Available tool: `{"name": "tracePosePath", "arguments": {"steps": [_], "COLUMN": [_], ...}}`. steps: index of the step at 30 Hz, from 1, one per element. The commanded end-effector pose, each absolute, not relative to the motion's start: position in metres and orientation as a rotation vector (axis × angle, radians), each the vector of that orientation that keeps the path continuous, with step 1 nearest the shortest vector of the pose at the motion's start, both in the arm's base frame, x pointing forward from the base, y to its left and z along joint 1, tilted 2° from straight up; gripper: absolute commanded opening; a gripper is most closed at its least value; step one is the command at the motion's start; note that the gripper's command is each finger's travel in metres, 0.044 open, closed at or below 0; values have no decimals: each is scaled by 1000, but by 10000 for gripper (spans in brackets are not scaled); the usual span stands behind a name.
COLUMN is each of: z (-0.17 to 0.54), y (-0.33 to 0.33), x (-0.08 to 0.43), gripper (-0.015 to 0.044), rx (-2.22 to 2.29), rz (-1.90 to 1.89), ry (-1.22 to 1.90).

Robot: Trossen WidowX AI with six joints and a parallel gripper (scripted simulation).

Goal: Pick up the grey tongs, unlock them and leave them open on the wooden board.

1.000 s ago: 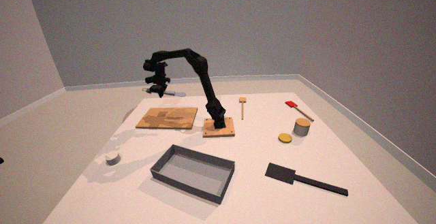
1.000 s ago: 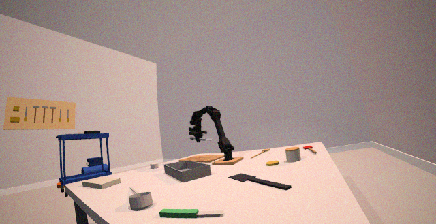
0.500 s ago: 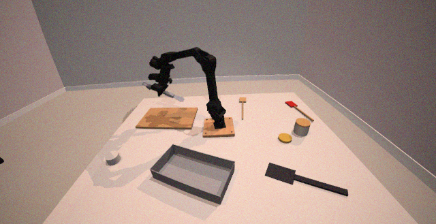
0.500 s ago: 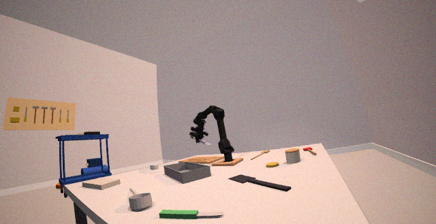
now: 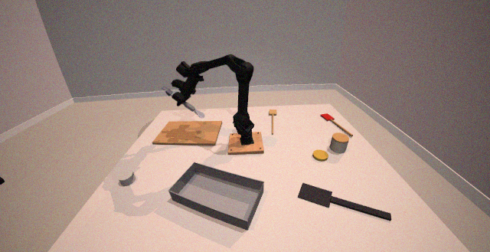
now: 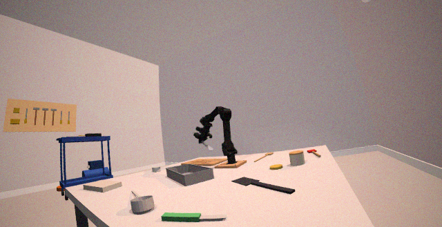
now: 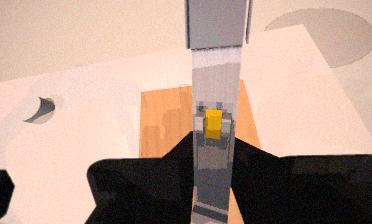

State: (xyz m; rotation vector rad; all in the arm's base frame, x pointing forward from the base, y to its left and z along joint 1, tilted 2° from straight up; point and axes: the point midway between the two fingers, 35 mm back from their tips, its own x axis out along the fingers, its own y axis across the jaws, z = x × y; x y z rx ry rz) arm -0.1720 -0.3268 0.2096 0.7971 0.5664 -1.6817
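My gripper (image 5: 183, 98) (image 6: 204, 139) (image 7: 205, 135) is shut on the grey tongs (image 5: 195, 111) (image 6: 208, 146) (image 7: 216, 75) and holds them in the air above the far edge of the wooden board (image 5: 188, 132) (image 6: 204, 161) (image 7: 162, 120). The tongs slope with their tips down toward the right in the top view. Their arms look closed together. A small yellow lock piece (image 7: 213, 124) shows on the tongs just ahead of my fingers in the wrist view. The grey roasting tin (image 5: 217, 194) (image 6: 190, 174) stands empty near the table's front.
The arm's wooden base plate (image 5: 246, 146) is right of the board. A small grey cup (image 5: 126, 179), a black spatula (image 5: 341, 201), a grey canister (image 5: 339, 142), a yellow disc (image 5: 320, 155), a red spatula (image 5: 334, 122) and a wooden mallet (image 5: 272, 119) lie around.
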Motion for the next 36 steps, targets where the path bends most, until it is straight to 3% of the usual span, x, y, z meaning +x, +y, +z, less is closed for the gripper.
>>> {"name": "tracePosePath", "arguments": {"steps": [1,36], "z": [215,231], "y": [-325,-291], "x": [-172,-154], "gripper": [-150,-150], "rx": [738,246], "rz": [-1698,-1751], "ry": [517,246]}}
